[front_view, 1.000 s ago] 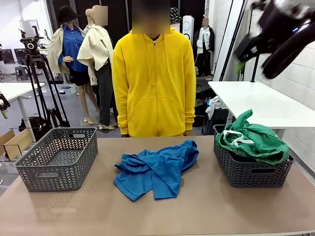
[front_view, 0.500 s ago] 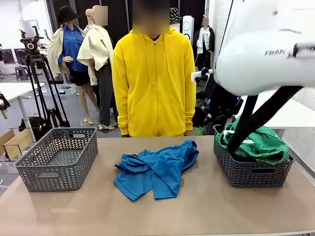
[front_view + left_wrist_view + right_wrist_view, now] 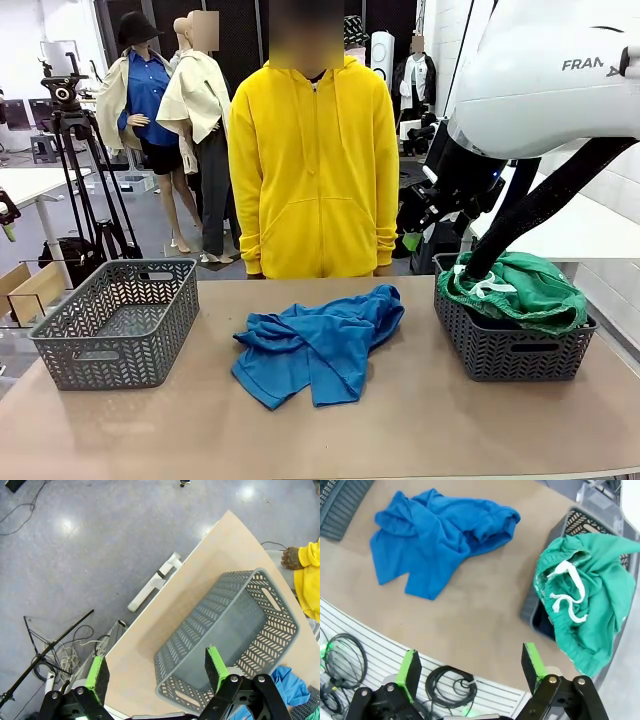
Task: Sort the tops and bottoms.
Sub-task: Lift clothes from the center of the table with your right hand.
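Bright green shorts [image 3: 525,288] with a white drawstring lie heaped over the grey basket [image 3: 510,352] at the table's right. In the right wrist view the shorts [image 3: 590,605] spill over that basket's rim [image 3: 580,519]. A bright blue shirt [image 3: 318,342] lies crumpled mid-table, and the wrist view shows the shirt [image 3: 432,537] from above. My right gripper [image 3: 470,669] hangs open high over the table's near edge, holding nothing. The right arm [image 3: 545,85] looms at upper right. My left gripper [image 3: 157,667] stands open over the table's near edge beside the empty left basket [image 3: 235,630].
An empty grey basket [image 3: 118,322] sits at the table's left. A person in a yellow hoodie [image 3: 315,170] stands at the far edge, one hand [image 3: 290,557] by the table. A camera tripod [image 3: 75,130] and a white table [image 3: 530,210] stand beyond.
My right arm has swung down and leftward from the top right corner to hang over the table's near edge. The clothes and baskets have stayed put.
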Available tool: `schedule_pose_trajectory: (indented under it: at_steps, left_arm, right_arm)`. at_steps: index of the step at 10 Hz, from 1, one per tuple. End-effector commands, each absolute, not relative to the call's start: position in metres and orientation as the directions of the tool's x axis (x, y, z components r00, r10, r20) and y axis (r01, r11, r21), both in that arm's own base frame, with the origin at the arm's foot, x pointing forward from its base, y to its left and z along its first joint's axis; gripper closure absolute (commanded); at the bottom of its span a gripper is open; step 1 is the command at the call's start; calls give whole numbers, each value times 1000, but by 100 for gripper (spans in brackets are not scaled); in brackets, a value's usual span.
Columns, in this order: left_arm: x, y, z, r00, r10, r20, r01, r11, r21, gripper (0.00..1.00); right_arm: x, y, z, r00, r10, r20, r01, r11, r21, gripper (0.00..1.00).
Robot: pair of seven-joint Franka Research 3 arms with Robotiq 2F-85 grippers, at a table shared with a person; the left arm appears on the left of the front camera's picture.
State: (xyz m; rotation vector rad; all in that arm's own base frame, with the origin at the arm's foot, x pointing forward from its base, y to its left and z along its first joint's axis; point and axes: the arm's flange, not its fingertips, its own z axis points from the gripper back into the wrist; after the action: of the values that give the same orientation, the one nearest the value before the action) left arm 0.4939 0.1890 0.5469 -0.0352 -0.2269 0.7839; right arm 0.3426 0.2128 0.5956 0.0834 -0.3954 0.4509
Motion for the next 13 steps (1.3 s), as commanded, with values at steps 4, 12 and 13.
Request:
schedule_pose_trajectory:
  at_steps: [4,12,13]
  left_arm:
    - [493,191,549,690,697,192,-694,713,-94,0]
    - [493,191,549,690,697,192,-694,713,-94,0]
    - [493,191,549,690,697,192,-694,713,-94,0]
  right_arm:
    - [431,267,513,858,436,272,-474,876,89,0]
    - [473,330,388,909,400,116,-395,917,-61,0]
    - [484,333,373,910,391,140,-389,920,-38,0]
